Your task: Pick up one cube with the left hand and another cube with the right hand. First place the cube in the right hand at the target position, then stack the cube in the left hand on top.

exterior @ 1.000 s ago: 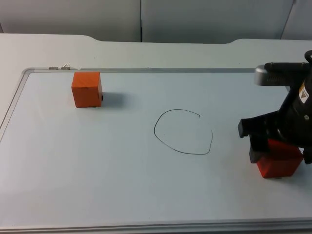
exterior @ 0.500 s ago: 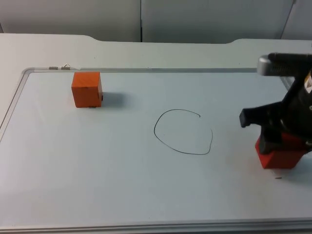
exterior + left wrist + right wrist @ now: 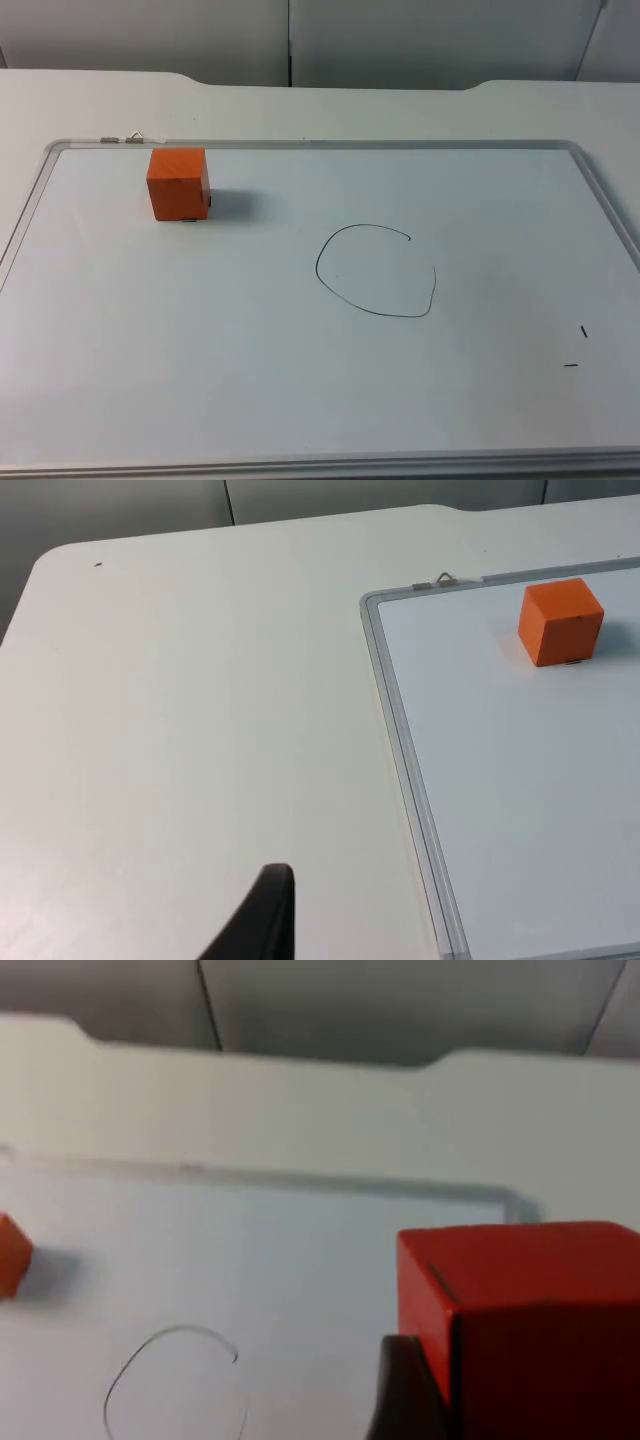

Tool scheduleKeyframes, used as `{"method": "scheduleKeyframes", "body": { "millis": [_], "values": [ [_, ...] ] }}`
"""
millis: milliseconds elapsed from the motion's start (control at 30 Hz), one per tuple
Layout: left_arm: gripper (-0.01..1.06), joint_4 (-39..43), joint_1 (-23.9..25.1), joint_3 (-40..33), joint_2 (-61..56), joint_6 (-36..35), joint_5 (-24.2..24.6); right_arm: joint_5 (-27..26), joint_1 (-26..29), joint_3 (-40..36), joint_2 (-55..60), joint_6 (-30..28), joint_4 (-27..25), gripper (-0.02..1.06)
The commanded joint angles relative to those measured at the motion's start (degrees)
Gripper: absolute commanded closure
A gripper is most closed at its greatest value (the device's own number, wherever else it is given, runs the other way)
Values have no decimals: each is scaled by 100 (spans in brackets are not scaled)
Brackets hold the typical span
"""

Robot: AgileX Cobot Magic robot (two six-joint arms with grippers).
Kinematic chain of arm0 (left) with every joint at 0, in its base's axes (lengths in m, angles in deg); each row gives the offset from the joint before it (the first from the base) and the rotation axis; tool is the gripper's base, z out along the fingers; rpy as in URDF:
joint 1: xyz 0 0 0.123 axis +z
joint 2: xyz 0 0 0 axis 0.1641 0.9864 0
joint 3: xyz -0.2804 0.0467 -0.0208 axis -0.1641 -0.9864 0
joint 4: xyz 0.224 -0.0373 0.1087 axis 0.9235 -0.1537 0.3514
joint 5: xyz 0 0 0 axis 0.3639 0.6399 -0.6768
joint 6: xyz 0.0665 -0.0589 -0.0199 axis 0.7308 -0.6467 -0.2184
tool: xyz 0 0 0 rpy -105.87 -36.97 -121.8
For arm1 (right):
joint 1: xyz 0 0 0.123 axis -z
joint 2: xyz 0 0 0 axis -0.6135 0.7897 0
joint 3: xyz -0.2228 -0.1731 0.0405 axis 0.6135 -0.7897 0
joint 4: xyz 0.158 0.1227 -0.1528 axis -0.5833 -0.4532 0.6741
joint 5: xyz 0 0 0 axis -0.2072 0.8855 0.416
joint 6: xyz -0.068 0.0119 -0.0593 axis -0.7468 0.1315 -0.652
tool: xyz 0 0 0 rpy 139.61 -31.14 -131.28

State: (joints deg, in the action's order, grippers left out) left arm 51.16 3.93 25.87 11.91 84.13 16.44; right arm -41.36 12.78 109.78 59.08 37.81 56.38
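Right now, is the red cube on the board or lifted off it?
Lifted. The right gripper holds the red cube above the whiteboard, with the drawn circle below.

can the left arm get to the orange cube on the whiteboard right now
Probably yes. The orange cube sits alone near the whiteboard's far left corner, nothing on or beside it. The left gripper waits over the table just off that edge, its way unobstructed.

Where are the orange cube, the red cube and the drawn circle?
Orange cube (image 3: 177, 183), top view, front face.
Red cube (image 3: 545, 1310), right wrist view, front face.
Circle (image 3: 318, 270), top view, left of the drawn line.
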Motion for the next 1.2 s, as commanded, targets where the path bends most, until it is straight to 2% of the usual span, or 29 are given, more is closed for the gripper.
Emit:
{"method": "scheduleKeyframes", "body": {
  "millis": [0, 67, 233, 467, 567, 600, 667, 733, 767, 800, 900, 967, 1000, 1133, 1167],
  "values": [
    [0, 3, 16, -27, 5, -37, -48, 159, -24, 6, -359, -50, 271, 105],
    [0, 3, 16, -27, 5, -37, -48, 329, -24, 6, -665, -142, 345, 105],
    [0, -65, 16, -27, 5, -47, -48, 330, -24, 6, -980, -256, 283, 105],
    [1, -880, 16, 164, 231, -126, -207, 272, -24, 6, -1038, -383, 180, 105],
    [3, -1258, 16, 784, 1171, 438, -872, 272, -24, 6, -1016, -724, 11, 105],
    [3, -1258, 16, 784, 1171, 438, -872, 272, -24, 6, -1016, -724, 11, 105],
    [3, -1630, 16, 1146, 1831, 885, -1257, 272, -24, 6, -1016, -779, 11, 105],
    [3, -2014, 16, 1495, 2620, 1295, -1352, 272, -24, 6, -1016, -808, 11, 105],
    [3, -2014, 16, 1495, 2620, 1295, -1352, 272, -24, 6, -1016, -808, 11, 105],
    [3, -2285, 16, 1729, 3325, 1452, -1421, 272, -24, 6, -1016, -808, 11, 105],
    [3, -2407, 16, 1971, 4211, 1483, -1523, 246, -24, 6, -1016, -806, 25, 105],
    [3, -2505, 16, 2212, 5374, 1512, -1785, 246, -24, 6, -1016, -806, 25, 105],
    [3, -2505, 16, 2212, 5374, 1512, -1785, 246, -24, 6, -1016, -806, 25, 105],
    [3, -2757, -149, 2592, 7034, 1512, -2164, 191, -24, 6, -1016, -806, 25, 105],
    [3, -2757, -149, 2592, 7034, 1512, -2164, 191, -24, 6, -1016, -806, 25, 105]
  ]
}}
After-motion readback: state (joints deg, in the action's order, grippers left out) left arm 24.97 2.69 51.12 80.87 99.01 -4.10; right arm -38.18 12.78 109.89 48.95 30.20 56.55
